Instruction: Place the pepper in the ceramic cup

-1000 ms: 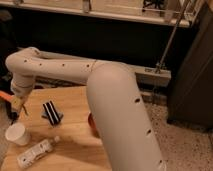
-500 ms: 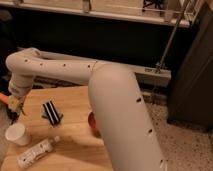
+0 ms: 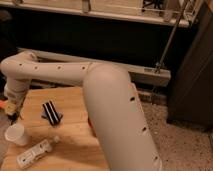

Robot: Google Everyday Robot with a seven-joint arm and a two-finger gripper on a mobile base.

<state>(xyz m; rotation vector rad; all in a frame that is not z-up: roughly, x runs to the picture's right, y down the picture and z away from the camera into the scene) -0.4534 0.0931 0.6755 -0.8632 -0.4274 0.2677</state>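
Gripper (image 3: pixel 11 113) over left edge of surface (image 3: pixel 67 137), jaws clenched on pepper (image 3: pixel 4 105). Has moved sideways slightly, now just above ceramic cup (image 3: pixel 17 134) near front-left corner. Release likely next.

We see an arm (image 3: pixel 107 115) of creamy off-white, marked along its upper length with a row of small dark dots. At the left edge of the frame the gripper (image 3: pixel 13 116) is dark, near black, under the pale wrist. Just left of it shows a part of the gripper (image 3: pixel 3 105), bright orange. The ceramic cup (image 3: pixel 16 134), lower left, is plain white, no pattern. The table (image 3: pixel 70 137) is honey-coloured wood (faint lengthwise grain). On it the block (image 3: pixel 51 112) is black with paler stripes, and the bottle (image 3: pixel 34 153) is white with a greyish label. At lower right the floor (image 3: pixel 185 145) is beige, speckled dark.
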